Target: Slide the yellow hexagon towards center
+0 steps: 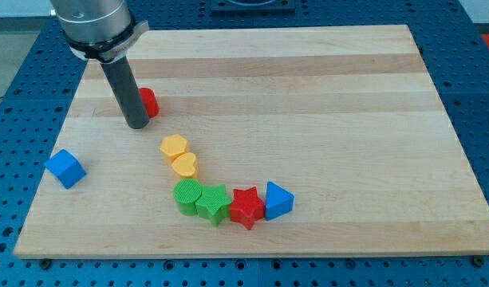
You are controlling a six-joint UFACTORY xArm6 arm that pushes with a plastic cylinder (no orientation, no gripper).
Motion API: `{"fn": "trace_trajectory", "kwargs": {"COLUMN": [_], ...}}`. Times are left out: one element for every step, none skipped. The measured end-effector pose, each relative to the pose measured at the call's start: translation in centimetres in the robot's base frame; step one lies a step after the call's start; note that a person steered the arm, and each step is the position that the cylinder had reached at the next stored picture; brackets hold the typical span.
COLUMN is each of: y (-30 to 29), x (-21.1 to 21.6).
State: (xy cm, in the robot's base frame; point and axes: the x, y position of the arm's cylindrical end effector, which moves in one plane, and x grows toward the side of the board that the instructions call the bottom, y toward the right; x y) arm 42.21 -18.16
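Pincer there is none, so no grip state to tell: only my tip, touching the red block, up-left of the yellow hexagon. Pushing risks dragging along the yellow heart touching the hexagon's lower edge on the surface.

My tip stands on the board near its ten o'clock corner, touching the red block at its one o'clock. The yellow hexagon lies at the tip's four o'clock, the yellow heart touching it at five o'clock. Below runs a row toward three o'clock: green cylinder, green star, red star, blue triangle. The blue cube sits apart at eight o'clock.
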Motion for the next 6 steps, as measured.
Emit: {"fn": "trace_trajectory", "kwargs": {"y": [-2.8, -4.0, -2.6, 1.9, 7.2, 9.2], "x": [6.2, 11.7, 13.1, 10.0, 5.1, 4.2]}}
